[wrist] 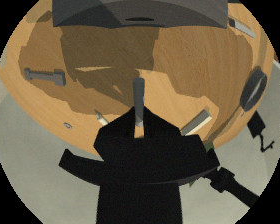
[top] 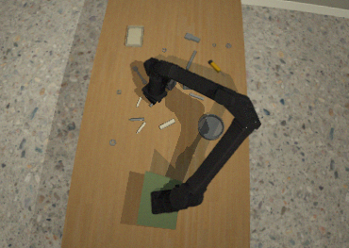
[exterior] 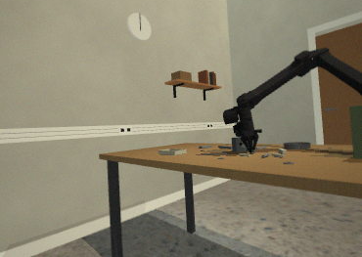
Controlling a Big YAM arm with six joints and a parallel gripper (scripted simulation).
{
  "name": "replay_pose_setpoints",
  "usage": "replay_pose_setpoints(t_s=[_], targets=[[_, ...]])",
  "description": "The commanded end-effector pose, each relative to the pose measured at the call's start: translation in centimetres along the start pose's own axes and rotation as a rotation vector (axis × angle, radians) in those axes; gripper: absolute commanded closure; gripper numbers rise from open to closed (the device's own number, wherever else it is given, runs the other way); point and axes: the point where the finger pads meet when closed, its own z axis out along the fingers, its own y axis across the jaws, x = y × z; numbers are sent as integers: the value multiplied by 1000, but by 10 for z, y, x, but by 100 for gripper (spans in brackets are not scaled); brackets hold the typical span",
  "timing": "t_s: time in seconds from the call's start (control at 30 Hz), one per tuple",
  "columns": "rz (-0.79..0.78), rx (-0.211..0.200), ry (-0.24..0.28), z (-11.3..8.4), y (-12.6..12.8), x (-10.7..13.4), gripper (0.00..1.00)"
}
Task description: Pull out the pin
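Observation:
My gripper (top: 152, 100) (exterior: 250, 150) (wrist: 139, 109) is shut on the grey pin (wrist: 139, 96), which sticks out straight ahead of the fingers in the wrist view. The pin is out of its hole and apart from the grey block (exterior: 238, 145), which stands upright a short way beyond the pin's tip, its hole showing as a dark slot. In the top view the arm hides most of the block. In the exterior view the fingertips hang just above the table top (top: 104, 174), beside the block.
A flat beige tray (top: 135, 35) lies at the far end. A round grey dish (top: 210, 126) sits under the forearm. Loose white and grey pieces (top: 167, 124) (top: 141, 127) lie close to the gripper, a yellow piece (top: 215, 66) at the right. A green block stands under the arm's base.

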Motion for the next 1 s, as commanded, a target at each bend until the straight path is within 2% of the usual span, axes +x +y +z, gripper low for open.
replay_pose_setpoints(t_s=[0.0,0.97], targets=[[2,-1,2,6,0,-3,100],[8,-2,-1,10,0,-7,100]])
